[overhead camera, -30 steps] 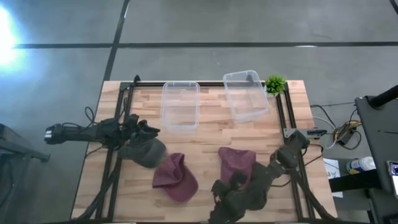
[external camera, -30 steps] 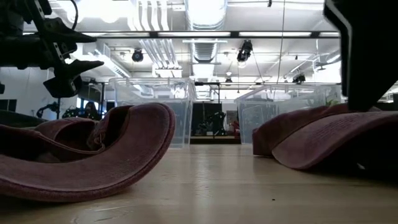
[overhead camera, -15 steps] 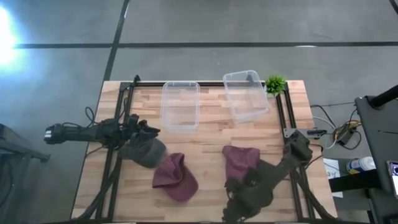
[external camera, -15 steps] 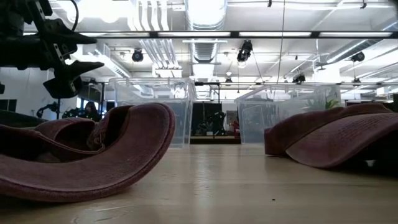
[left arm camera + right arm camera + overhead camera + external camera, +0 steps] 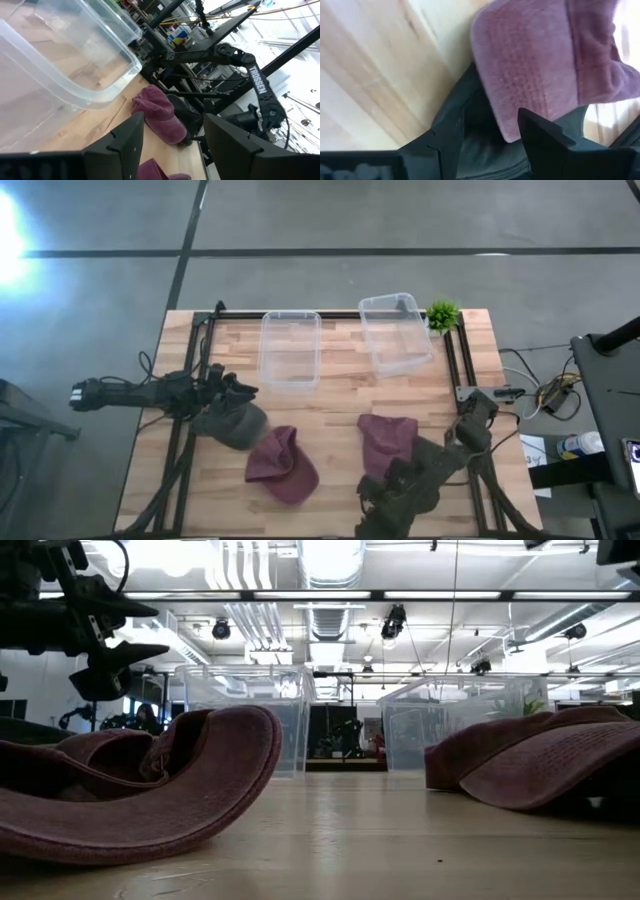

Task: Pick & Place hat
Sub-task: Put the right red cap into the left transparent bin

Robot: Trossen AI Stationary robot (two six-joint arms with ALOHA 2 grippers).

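Overhead: two maroon hats lie on the wooden table. The left maroon hat sits crumpled near the front-centre edge; the right maroon hat lies towards the right, w/ its front part covered by the right arm. A third hat, the grey hat, rests at the table's left side, partly under the left gripper; how much of it is hidden can't be told.

Right gripper hangs low at the table's front edge, just in front of the right maroon hat. From above it reads as a dark mass merging w/ an olive-grey cloth; fingers can't be separated there. Its wrist cam shows both fingers spread apart, the hat's brim lying between and beyond them over the cloth, nothing pinched.

Left gripper is parked at the left edge, over the grey hat. Wrist cam shows its fingers set wide, empty, looking across at a clear bin and the far maroon hat.

Two clear bins stand at the back: left bin and right bin, both w/o contents visible. A small green plant sits at the back-right corner.

Table-level cam: near hat fills the left foreground, cut off by the frame; the other hat is cut off at right. Left gripper shows plainly at upper left; the right one's fingers are out of view.
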